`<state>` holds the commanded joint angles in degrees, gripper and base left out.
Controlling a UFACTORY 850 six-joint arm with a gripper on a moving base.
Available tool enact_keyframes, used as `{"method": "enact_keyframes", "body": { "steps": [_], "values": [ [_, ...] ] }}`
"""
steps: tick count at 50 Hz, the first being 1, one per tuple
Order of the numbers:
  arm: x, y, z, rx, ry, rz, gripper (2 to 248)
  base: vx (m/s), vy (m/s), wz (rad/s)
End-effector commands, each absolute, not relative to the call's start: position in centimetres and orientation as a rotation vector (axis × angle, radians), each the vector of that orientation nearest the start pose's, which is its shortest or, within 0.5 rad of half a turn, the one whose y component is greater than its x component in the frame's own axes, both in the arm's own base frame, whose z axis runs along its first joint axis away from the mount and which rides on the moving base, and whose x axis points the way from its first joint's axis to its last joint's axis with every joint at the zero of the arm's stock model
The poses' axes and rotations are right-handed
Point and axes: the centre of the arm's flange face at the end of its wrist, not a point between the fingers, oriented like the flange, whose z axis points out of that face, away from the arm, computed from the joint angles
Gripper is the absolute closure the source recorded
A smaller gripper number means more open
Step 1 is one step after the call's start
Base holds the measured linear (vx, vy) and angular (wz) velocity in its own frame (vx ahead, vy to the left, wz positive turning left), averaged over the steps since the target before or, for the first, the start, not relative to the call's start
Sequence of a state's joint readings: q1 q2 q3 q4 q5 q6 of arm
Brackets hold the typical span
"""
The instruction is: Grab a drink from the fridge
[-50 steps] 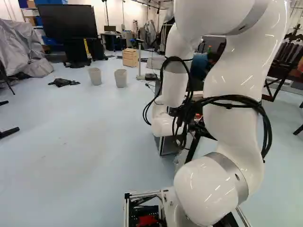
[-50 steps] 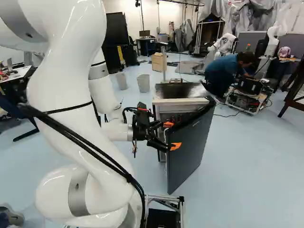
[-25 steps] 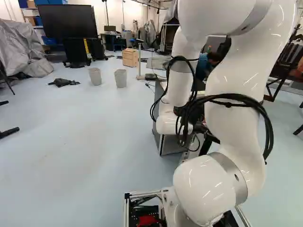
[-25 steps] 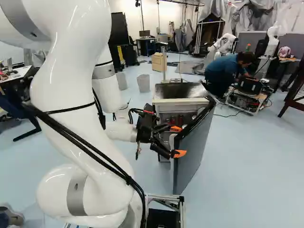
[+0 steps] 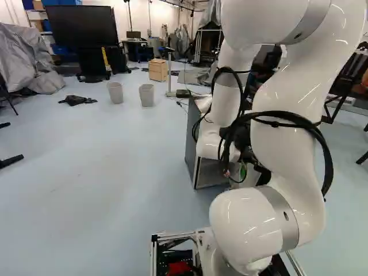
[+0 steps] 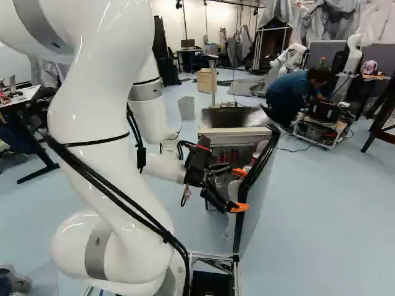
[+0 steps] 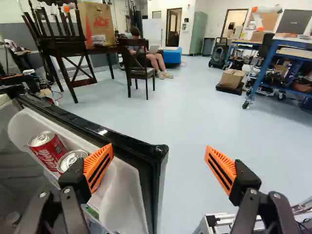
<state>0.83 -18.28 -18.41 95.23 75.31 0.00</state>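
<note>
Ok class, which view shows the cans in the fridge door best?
The wrist view: both cans stand close, lids visible. In the right base view they're too small to confirm; I see none in the left base view.

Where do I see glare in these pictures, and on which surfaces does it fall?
Left base view: thin bright streaks on the white arm; right base view: highlights on the arm, pale reflections on the glossy fridge top; wrist view: small bright glint on the black door edge.

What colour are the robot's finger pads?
The pads are orange with dark stripes, clearest in the wrist view.
</note>
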Motion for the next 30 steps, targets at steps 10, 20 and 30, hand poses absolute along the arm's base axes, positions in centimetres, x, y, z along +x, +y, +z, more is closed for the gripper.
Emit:
{"method": "enact_keyframes", "body": {
  "steps": [10, 20, 30],
  "values": [
    [27.0, -9.7, 28.6, 1.271, -1.491, 0.990, 3, 0.000, 0.000, 0.000],
    [27.5, -11.3, 28.6, 1.207, -1.545, 0.951, 3, 0.000, 0.000, 0.000],
    [28.0, -13.1, 28.6, 1.142, -1.596, 0.917, 3, 0.000, 0.000, 0.000]
  ]
}}
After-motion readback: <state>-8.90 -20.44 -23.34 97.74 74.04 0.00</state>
